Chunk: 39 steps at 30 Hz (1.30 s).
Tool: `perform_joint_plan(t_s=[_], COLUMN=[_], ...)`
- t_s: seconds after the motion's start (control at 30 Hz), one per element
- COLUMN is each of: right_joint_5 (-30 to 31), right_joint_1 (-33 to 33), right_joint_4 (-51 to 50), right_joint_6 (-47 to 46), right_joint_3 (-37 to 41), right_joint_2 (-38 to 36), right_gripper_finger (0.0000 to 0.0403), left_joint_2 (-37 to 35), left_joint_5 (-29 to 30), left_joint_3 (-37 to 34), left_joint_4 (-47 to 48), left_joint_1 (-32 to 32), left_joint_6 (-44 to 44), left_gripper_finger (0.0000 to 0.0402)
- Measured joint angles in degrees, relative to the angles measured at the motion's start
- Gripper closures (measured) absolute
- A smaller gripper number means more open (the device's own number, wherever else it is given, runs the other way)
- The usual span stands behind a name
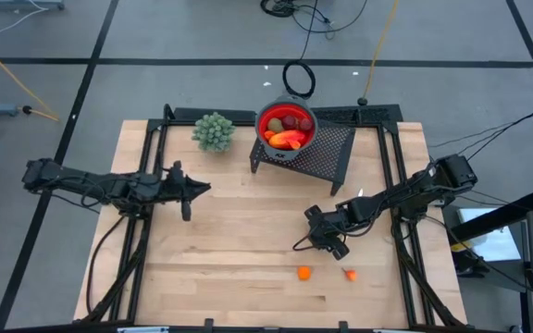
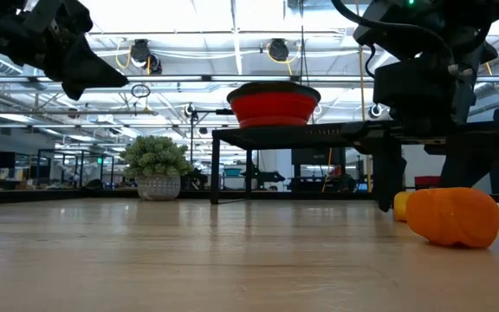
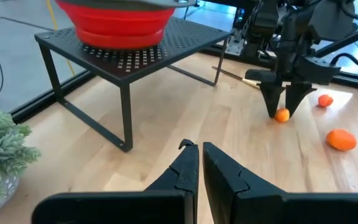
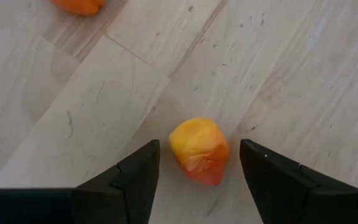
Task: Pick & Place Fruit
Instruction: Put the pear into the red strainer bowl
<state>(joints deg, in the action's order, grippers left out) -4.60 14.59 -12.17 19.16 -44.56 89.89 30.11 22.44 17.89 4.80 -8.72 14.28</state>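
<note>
A small yellow-orange fruit piece [image 4: 194,140] lies on the wooden table. My right gripper [image 4: 199,155] is open and points down at it, one finger on either side, with a gap showing on both sides. The left wrist view shows the same piece [image 3: 282,115] at the right gripper's fingertips [image 3: 283,102]. Two more orange pieces [image 1: 303,272] [image 1: 350,275] lie nearer the table's front edge. A red bowl [image 1: 265,116] holding several fruit pieces stands on a black perforated stand [image 1: 327,153]. My left gripper [image 1: 202,188] hovers shut over the table's left part, holding nothing.
A green bushy plant ball [image 1: 214,130] in a pot stands at the far edge, left of the stand. The stand's legs [image 3: 127,118] rise from the table between the two arms. Bare wood lies across the middle and near left of the table [image 1: 220,268].
</note>
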Motion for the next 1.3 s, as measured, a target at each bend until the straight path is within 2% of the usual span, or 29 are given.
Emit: perform_joint_plan(t_s=[0.23, 0.43, 0.6, 0.93, 1.3], right_joint_5=[0.00, 0.02, 0.02, 1.56, 5.41], right_joint_1=[0.00, 0.00, 0.00, 0.02, -0.02], right_joint_4=[0.13, 0.13, 0.24, 0.80, 5.12], right_joint_6=[0.00, 0.00, 0.00, -1.03, -12.13], right_joint_3=[-0.02, -0.01, -0.02, -0.02, -0.02], right_joint_2=[0.00, 0.00, -0.69, -7.74, -21.46], right_gripper_finger=[0.0231, 0.0274, 0.0298, 0.0295, 0.0295], left_joint_2=[0.00, -0.24, -1.22, -6.42, -11.27], left_joint_5=[0.00, -1.17, -3.79, -4.76, -9.93], left_joint_3=[0.00, 0.00, 0.00, 0.00, 0.00], left_joint_4=[-0.21, -2.32, -3.43, -3.09, -2.78], left_joint_1=[0.01, 0.00, 0.01, -0.05, -0.05], left_joint_6=[-0.70, -7.81, -9.95, -12.92, -15.93], left_gripper_finger=[0.0380, 0.0380, 0.0380, 0.0380, 0.0380])
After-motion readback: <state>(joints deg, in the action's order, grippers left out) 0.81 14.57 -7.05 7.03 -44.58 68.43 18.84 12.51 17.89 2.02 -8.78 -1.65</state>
